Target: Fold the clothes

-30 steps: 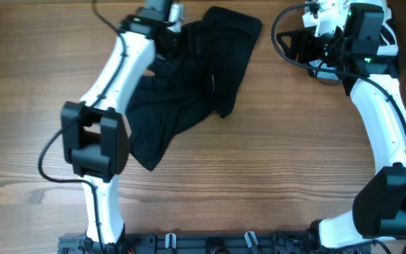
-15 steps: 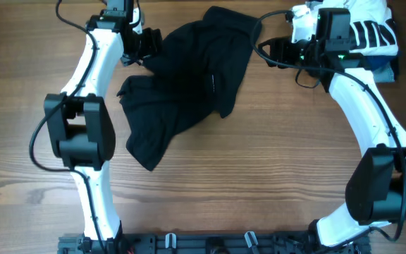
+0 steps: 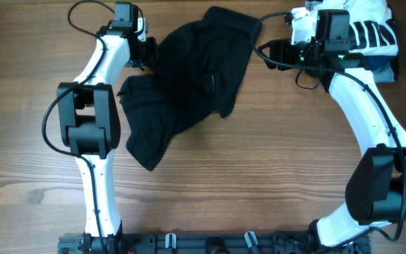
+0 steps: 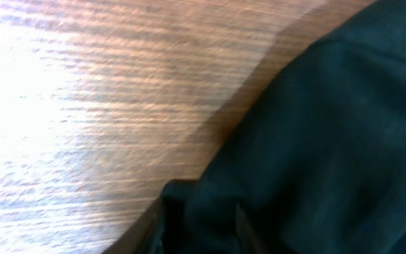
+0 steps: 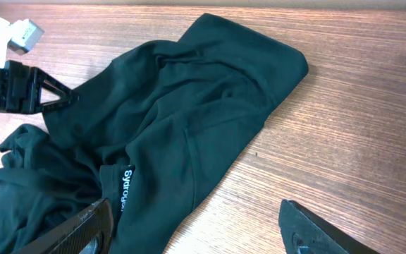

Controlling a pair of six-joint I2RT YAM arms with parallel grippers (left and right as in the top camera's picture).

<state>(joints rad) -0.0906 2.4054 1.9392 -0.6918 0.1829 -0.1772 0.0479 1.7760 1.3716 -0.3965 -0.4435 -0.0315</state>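
Overhead, the black garment (image 3: 189, 85) lies crumpled, its long axis running from far right to near left. At its far-left edge sits the left gripper (image 3: 146, 51), and I cannot tell whether it grasps cloth. Just beside the far-right corner hangs the right gripper (image 5: 196, 220), spread wide and empty.

Left tool (image 3: 149, 51) pinches the upper left edge of the clothes (image 3: 189, 85), arm stretched out; right tool (image 3: 266, 51) hovers beside their upper right corner, fingers spread wide.
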